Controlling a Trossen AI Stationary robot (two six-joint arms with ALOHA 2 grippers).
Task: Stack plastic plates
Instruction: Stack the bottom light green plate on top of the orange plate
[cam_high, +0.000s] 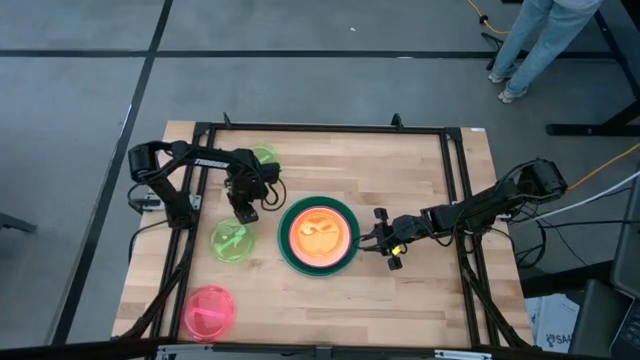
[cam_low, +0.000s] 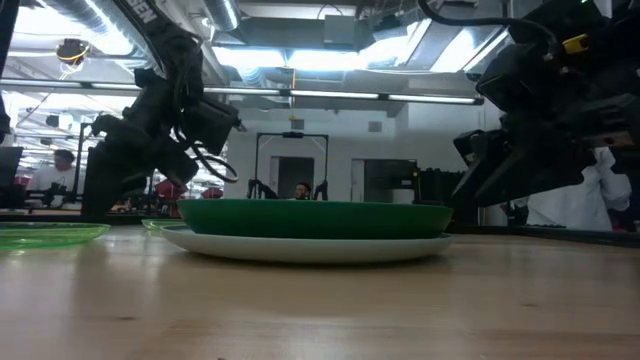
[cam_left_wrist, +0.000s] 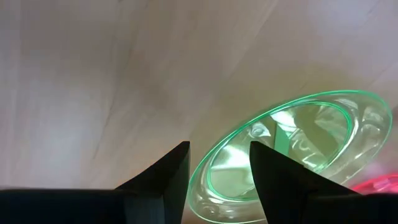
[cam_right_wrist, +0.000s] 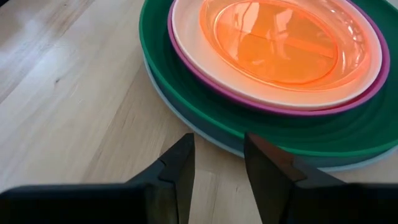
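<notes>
the counter (cam_high: 400, 290) is a light wooden top edged by a black metal frame (cam_high: 330, 128). near its middle rests a stack of plates (cam_high: 318, 235): a light blue plate at the bottom lies directly on the wood, with dark green, magenta, cream and orange plates above it. left of the stack a lime green plate (cam_high: 232, 241) lies flat on the wood. a second lime green plate (cam_high: 264, 156) lies near the far left edge. a pink plate (cam_high: 209, 312) lies at the near left corner.
</notes>
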